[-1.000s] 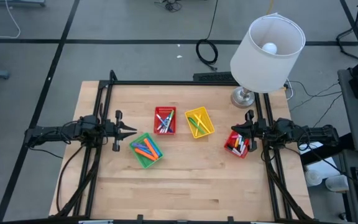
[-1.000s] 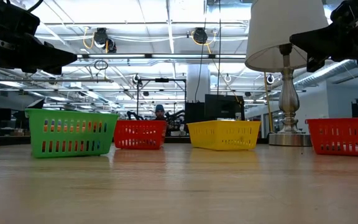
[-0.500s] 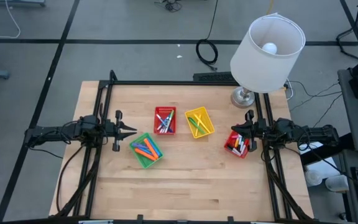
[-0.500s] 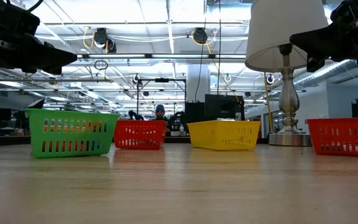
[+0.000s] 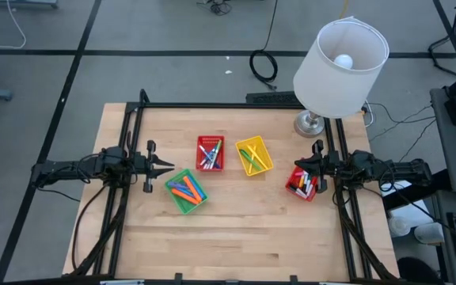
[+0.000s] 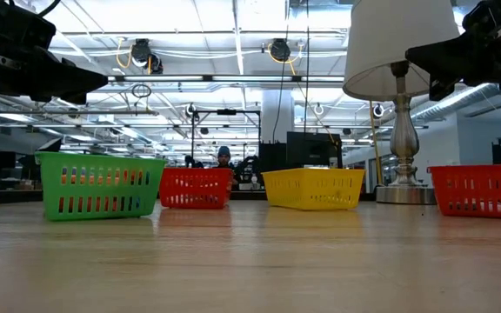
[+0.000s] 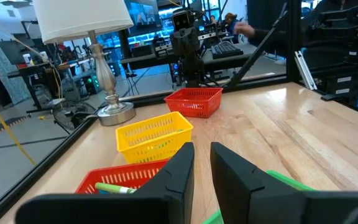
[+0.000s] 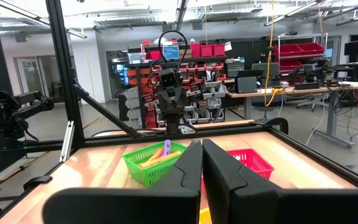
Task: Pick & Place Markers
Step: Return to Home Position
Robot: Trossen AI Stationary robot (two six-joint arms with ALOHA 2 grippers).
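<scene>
The markers lie in four small mesh baskets on the wooden table: orange, blue and purple ones in the green basket [image 5: 186, 191], white and blue ones in the middle red basket [image 5: 210, 153], green and yellow ones in the yellow basket [image 5: 254, 156], and more in the right red basket [image 5: 302, 184]. My left gripper [image 5: 169, 166] hovers level just left of the green basket, empty, with only a narrow gap between its fingers [image 7: 202, 155]. My right gripper [image 5: 298, 167] hovers above the right red basket's far edge, shut and empty [image 8: 202, 152]. Both hang clear of the table in the low view.
A table lamp [image 5: 339, 59] stands on its metal base [image 5: 310, 123] at the far right corner. A black frame [image 5: 236, 105] runs along the far edge and both sides. Bare wood [image 5: 244, 237] lies toward the near edge. A person sits far off in the room [image 6: 223, 156].
</scene>
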